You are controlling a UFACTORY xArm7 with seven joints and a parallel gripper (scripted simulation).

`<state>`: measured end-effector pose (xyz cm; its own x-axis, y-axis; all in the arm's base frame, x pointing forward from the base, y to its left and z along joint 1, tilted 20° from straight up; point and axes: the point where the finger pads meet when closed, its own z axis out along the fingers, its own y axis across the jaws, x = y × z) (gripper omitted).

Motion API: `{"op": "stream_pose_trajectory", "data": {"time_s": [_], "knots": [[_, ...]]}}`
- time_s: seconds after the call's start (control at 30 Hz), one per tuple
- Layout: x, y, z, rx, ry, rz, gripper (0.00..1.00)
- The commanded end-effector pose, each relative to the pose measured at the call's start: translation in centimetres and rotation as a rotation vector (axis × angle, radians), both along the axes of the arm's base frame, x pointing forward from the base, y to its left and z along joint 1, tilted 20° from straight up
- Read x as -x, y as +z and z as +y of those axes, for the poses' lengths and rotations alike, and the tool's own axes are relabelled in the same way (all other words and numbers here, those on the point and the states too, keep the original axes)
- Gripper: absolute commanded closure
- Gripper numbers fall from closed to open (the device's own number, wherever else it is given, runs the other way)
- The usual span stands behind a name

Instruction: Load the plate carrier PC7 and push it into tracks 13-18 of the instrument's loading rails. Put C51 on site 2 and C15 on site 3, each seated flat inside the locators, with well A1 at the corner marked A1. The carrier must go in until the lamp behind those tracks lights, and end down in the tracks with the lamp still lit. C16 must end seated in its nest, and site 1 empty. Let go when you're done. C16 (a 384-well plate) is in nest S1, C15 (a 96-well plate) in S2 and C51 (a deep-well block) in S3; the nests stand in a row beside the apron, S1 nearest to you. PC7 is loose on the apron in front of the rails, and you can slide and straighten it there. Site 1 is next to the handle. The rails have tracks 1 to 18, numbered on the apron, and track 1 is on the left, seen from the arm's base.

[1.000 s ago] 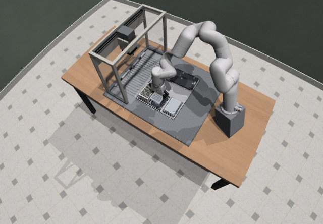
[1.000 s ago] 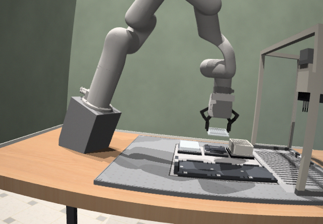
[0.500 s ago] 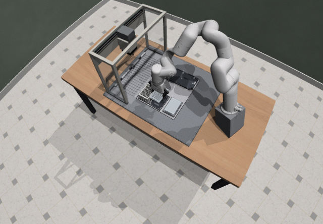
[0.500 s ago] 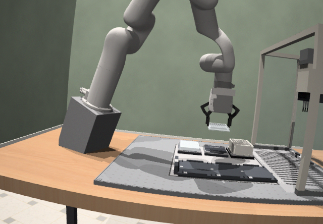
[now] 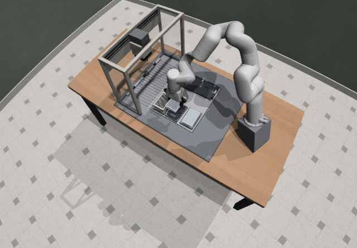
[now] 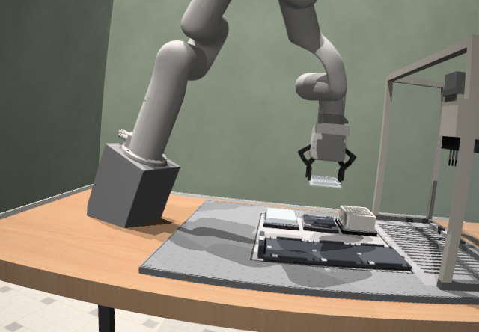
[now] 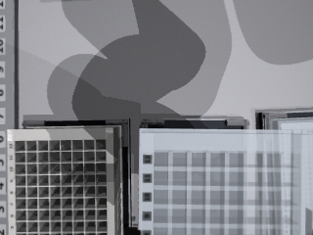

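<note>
Exterior view: jaws clamped on C15 (image 6: 325, 182), held high above empty nest S2 (image 6: 320, 222).

the top view looks down from high and far, at a slant, over the whole table (image 5: 95, 75). the exterior view stands low near the table edge and faces the pincer (image 6: 325, 173) from the side. the wrist view looks straight down from just above the pincer, very near. all three share the deep-well block (image 7: 64, 186) beside the pincer.
</note>
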<state>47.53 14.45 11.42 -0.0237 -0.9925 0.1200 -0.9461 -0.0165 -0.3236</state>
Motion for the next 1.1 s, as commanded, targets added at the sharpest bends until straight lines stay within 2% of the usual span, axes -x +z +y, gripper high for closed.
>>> {"op": "stream_pose_trajectory", "data": {"time_s": [0.0,0.3,0.37,0.87,0.93,1.07], "knots": [[-0.1,0.2,0.1,-0.001,0.002,-0.004,1.0],[-1.6,1.2,-3.5,0.086,0.252,0.028,1.0],[-1.6,1.2,-3.5,0.086,0.252,0.028,1.0],[-4.4,3.0,-10.2,0.249,0.72,0.089,1.0],[-4.4,3.0,-10.2,0.249,0.72,0.089,1.0],[-5.1,3.5,-12.0,0.293,0.845,0.105,1.0]]}}
